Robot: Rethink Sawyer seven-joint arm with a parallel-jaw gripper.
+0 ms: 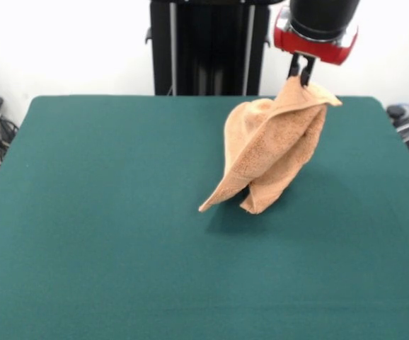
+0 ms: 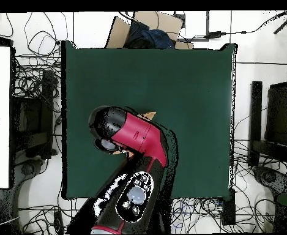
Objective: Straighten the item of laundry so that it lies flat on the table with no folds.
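Wide green table [image 1: 84,248] bare on all sides; tool [image 1: 302,74] pinched onto hanging towel [image 1: 272,152] corner.

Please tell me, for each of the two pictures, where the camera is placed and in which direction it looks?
Front view: camera sits across the table, facing the robot; its gripper comes from above, pinching the peach towel, whose lower end touches the table.
Overhead view: camera above the table, looking straight down; the red and black arm covers nearly all the towel, of which a small corner shows.
Both show the green table, arm and towel.
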